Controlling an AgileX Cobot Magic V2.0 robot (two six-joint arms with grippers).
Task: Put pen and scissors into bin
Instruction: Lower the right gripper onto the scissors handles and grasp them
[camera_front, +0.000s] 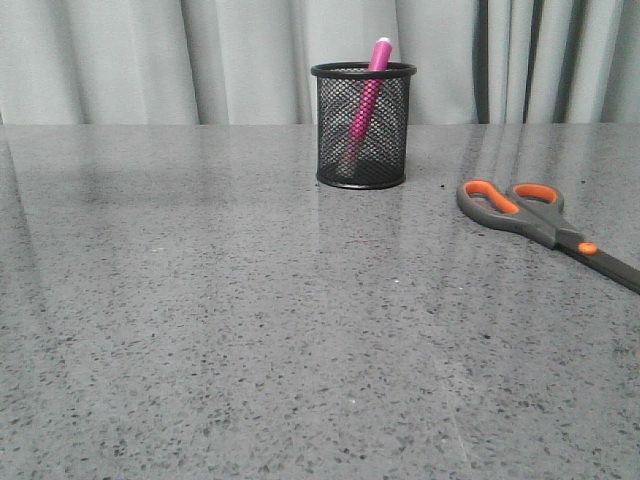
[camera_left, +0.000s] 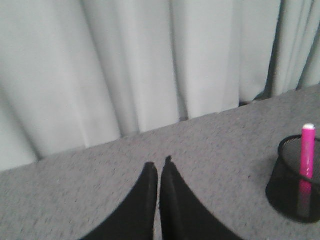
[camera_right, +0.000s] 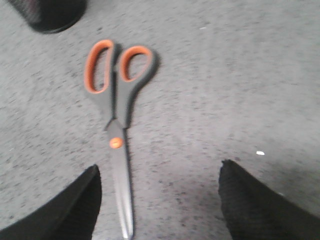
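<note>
1. My left claw (camera_left: 160, 170) is closed tight — empty.
2. My right claw (camera_right: 160, 192) gapes wide above the scissors' blades, gripping nothing.
3. The pen (camera_front: 366, 100) leans inside the bin (camera_front: 362, 125); the scissors (camera_front: 545, 225) lie on the worktop (camera_front: 250, 330) at the bin's four o'clock.

Front cam sits low, looking across the table (camera_front: 200, 330) at the curtain (camera_front: 120, 60), left wrist cam also faces the curtain and shares the bin (camera_left: 295, 187), right wrist cam stares down close at the scissors (camera_right: 115, 120), shared with front.
</note>
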